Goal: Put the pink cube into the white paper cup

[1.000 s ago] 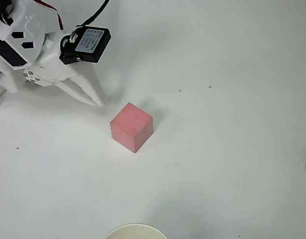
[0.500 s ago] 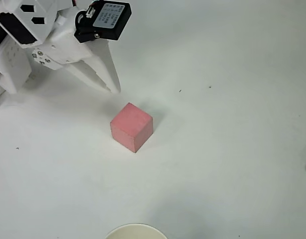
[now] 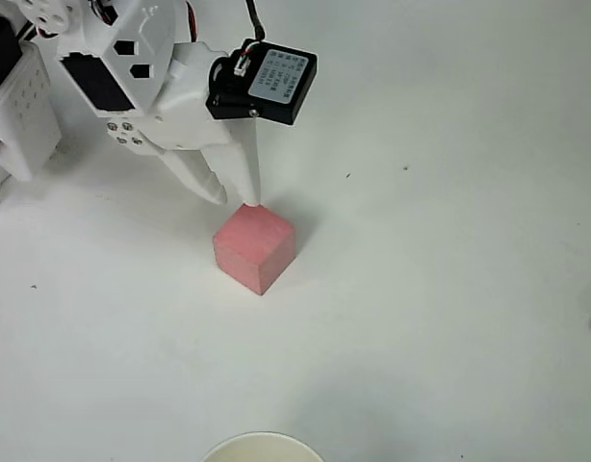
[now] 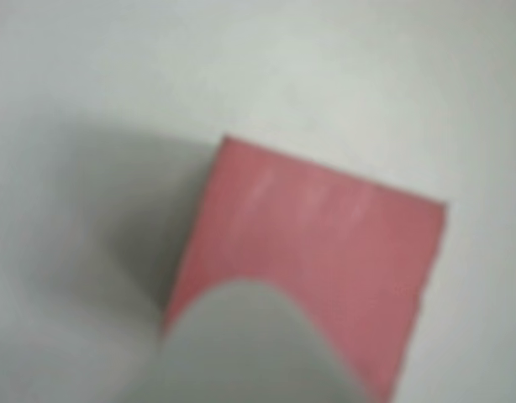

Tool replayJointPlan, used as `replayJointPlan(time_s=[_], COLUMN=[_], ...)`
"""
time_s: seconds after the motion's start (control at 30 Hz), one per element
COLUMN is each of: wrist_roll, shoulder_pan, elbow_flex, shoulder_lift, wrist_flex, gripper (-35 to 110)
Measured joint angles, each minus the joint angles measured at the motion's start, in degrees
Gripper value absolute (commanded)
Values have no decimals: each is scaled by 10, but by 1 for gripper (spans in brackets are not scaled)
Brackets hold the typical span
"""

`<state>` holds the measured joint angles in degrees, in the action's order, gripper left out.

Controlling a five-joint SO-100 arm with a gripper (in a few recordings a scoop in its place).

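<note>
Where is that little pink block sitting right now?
In the overhead view the pink cube lies on the white table, left of centre, just below the gripper, with the paper cup's rim at the bottom edge.

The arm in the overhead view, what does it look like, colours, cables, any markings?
The arm is white plastic with black rectangular insets and small screws. The gripper has two tapered white fingers. A black servo block carries a pale label with unreadable print; black and red cables run upward.

Pink cube (image 3: 254, 245): matte salmon block, sharp-edged, flat on the white table, turned corner-on in the overhead view, near centre. Blurred and close in the wrist view (image 4: 325, 252). White cup (image 3: 262, 448): cream rim cut off at 6 o'clock, well apart from cube.
</note>
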<state>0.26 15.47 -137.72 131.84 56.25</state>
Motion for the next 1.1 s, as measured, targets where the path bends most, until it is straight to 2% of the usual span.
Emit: replayJointPlan(time_s=[0.43,0.77,1.1], wrist_roll=[-19,-45,-70], shoulder_pan=[-3,-14,-19], elbow_flex=[2,23,112], shoulder_lift=[-28,-62,-173], wrist_flex=[-9,-33,-33], gripper=[39,40,40])
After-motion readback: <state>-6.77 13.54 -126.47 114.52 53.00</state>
